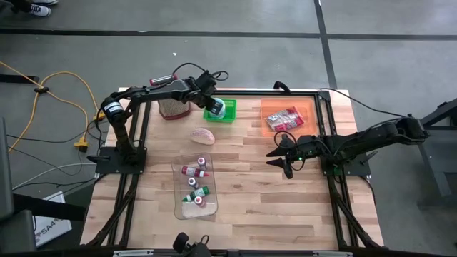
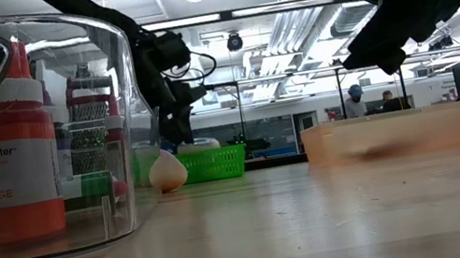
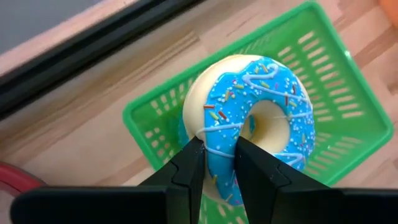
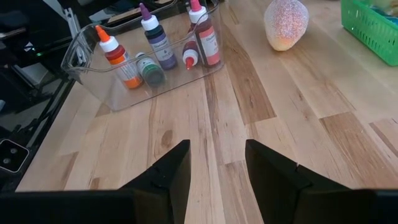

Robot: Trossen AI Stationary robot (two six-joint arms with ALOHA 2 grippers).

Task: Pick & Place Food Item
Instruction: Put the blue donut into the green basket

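Note:
A donut [image 3: 249, 118] with blue frosting and sprinkles is held by my left gripper [image 3: 217, 152] over a green basket [image 3: 348, 106] at the table's far side. In the high view the left gripper [image 1: 214, 106] stands right at this basket [image 1: 227, 117]. My right gripper [image 1: 282, 153] hangs open above bare wood at the table's right, with nothing between its fingers [image 4: 174, 168]. My left gripper pinches one section of the donut's ring [image 3: 219, 163] between its two fingers, which slant down from the table's left. The donut stands tilted on edge, frosted side toward the wrist camera, inside the basket's outline. Whether it touches the basket's floor I cannot tell.
A pale pink food item [image 1: 203, 135] lies on the wood near the basket. A clear box [image 1: 194, 187] with several small bottles sits at the near middle. An orange tray [image 1: 270, 107] with red packets is at the far right, and a reddish object [image 1: 173, 108] beside the basket.

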